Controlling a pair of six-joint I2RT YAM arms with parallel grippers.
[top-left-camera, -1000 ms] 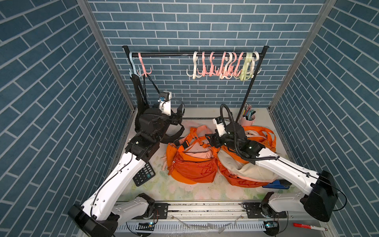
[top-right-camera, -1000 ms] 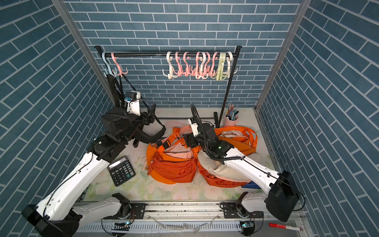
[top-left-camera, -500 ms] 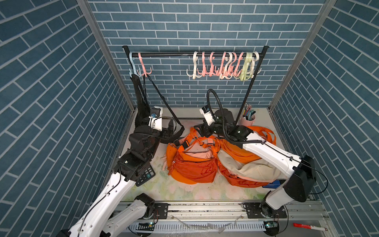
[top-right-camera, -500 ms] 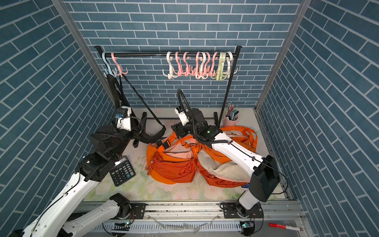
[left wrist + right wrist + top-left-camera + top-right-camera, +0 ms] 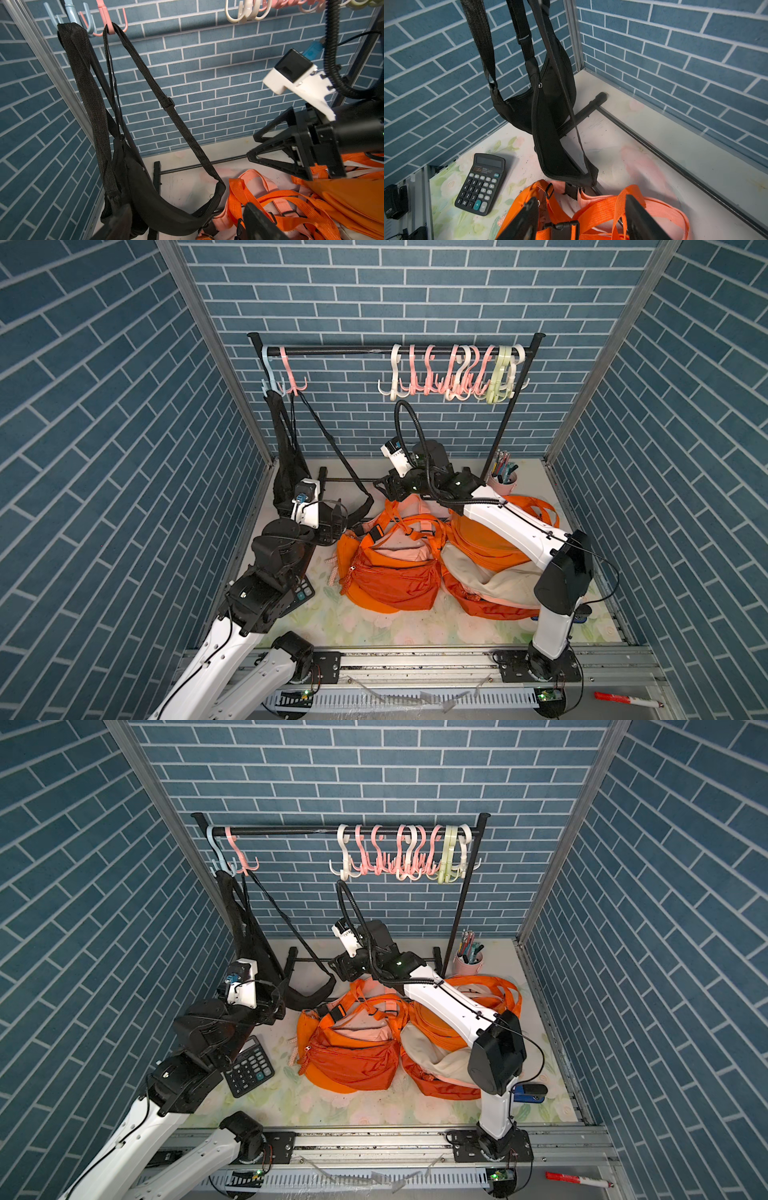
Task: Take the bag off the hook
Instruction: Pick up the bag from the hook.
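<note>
Approach step: left claw [image 5: 187, 207] and right claw [image 5: 252, 148] both spread, empty; black bag [image 5: 141, 187] hangs just ahead of left claw. Next: grip strap [image 5: 158, 91], lift off pink hook [image 5: 101, 10].

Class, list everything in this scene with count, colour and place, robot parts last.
Rail: one, black, back wall.
Hooks: two, blue and pink, rail's left end; several, white, pink, green, right end.
Black bags: apparently two, hanging from left hooks.
Orange bags: at least two, on table.
Calculator: one, black, table's left.
Pen cup: one, pink, back right.
Marker: one, red, front ledge.
Left claw: one, black, open, by black bags.
Right claw: one, black, open, above orange straps.
</note>
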